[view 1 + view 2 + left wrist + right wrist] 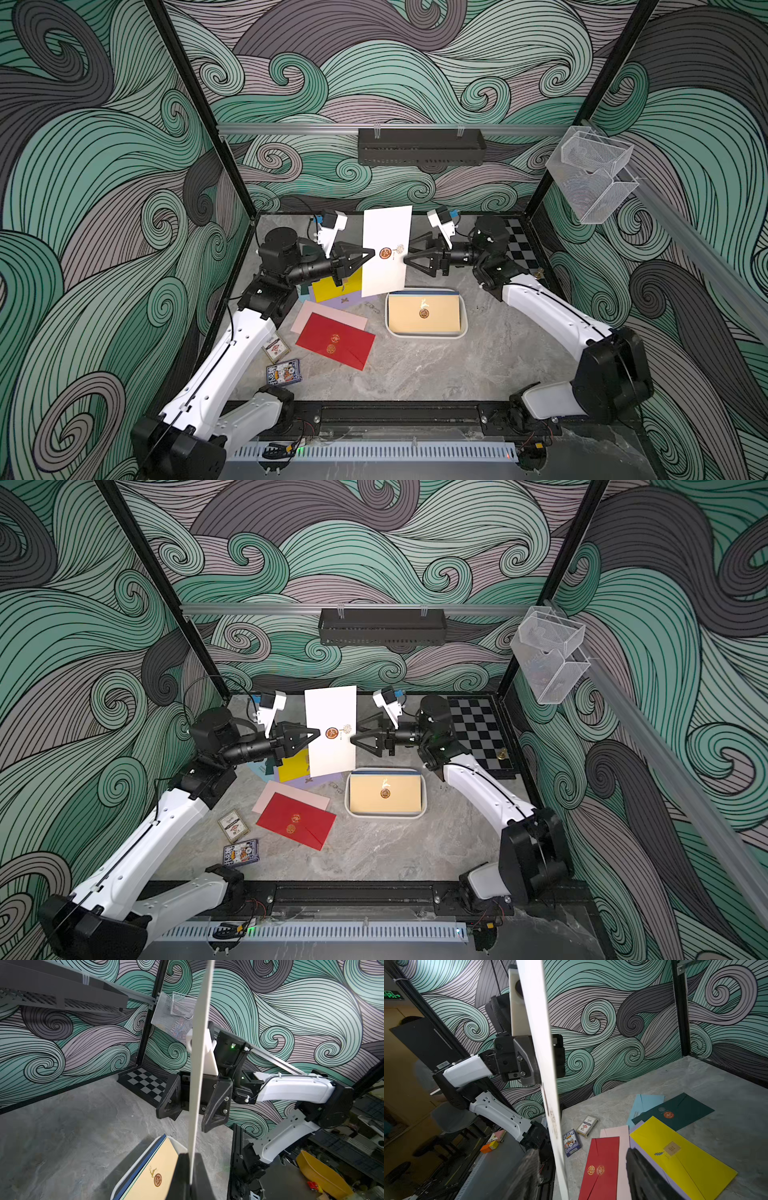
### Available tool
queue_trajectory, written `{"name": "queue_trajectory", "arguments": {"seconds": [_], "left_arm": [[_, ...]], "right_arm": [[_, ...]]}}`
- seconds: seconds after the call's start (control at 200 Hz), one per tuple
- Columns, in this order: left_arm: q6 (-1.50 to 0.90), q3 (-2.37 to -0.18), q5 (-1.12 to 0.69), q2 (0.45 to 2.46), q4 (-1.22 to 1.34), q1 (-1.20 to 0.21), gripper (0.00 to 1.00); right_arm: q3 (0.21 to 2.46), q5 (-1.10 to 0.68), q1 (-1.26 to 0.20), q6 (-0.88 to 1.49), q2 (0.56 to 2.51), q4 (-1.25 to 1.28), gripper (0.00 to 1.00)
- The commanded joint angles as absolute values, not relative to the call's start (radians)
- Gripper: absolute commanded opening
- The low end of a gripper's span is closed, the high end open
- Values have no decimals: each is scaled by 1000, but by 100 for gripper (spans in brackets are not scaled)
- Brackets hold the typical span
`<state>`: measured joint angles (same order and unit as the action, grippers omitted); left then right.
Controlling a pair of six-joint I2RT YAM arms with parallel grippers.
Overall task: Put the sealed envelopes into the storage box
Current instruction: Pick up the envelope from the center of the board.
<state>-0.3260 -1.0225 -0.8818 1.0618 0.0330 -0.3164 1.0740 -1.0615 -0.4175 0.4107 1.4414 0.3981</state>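
Noted white envelope held on edge in mid-air, clear of the table, near the far left corner of the storage box in both top views. Found left gripper clenched on its left long edge, just beside the round seal; judged to be the only support. Found right gripper facing from the opposite side, jaws released and straddling the right long edge. Confirmed in the left wrist view: spread fingers on either side of the paper, no squeeze visible. Read as a mid-air handover, held upright to offer a free edge to the arm nearer the box. Logged box as already holding a cream envelope lying flat, with a blue edge showing beneath. Counted red envelope, pink envelope and yellow envelope flat on the table by the left arm, outside the box, not yet stored.
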Motion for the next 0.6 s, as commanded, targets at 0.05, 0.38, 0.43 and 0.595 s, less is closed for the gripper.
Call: {"name": "queue_trajectory", "arguments": {"seconds": [0.05,0.38,0.43,0.595], "left_arm": [[-374,-1027,-923,1073,97,-316,0],[-362,-1022,-899,1079,68,-316,18],[-337,-1028,-864,1071,30,-316,36],[-210,-1032,-482,998,-231,-310,73]], "right_arm": [[1105,-1121,-434,478,1439,489,58],[1137,-1157,-434,470,1466,479,0],[1149,-1154,-427,426,1461,421,0],[1314,-991,-409,-98,1435,-267,0]]}}
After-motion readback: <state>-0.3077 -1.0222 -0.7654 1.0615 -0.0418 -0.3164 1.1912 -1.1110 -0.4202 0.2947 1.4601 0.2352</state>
